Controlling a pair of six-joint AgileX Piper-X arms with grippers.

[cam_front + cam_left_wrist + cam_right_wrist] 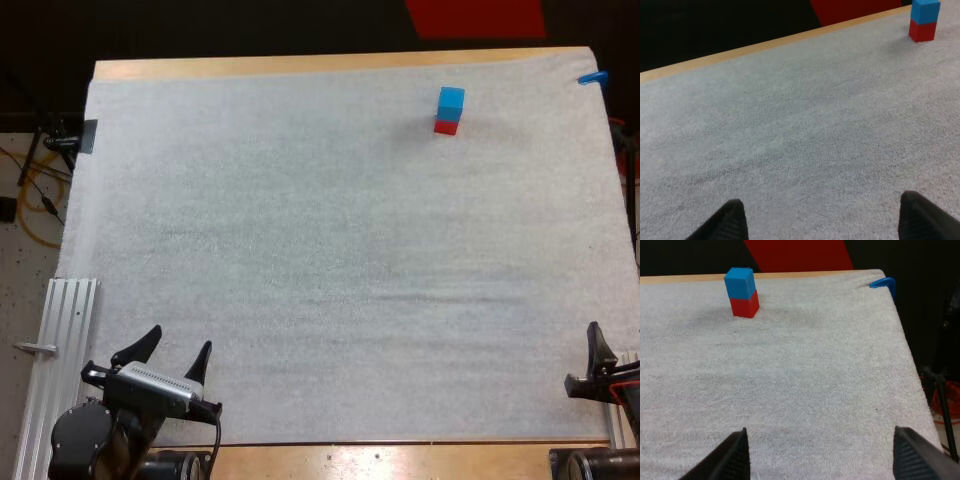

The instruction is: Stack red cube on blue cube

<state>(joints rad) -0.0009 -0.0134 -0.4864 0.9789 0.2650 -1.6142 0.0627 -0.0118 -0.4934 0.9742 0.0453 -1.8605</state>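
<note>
At one o'clock the blue cube sits atop the red cube, likely light, rigid, best pinched across flat sides; left gripper and right gripper gape empty.

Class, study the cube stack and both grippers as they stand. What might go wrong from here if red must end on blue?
1. The blue cube sits on the red cube, the reverse of the goal; pulling red out first would likely topple blue.
2. The stack stands near the far edge of the mat, far from the open left gripper and right gripper; a knocked cube may fall off.
</note>
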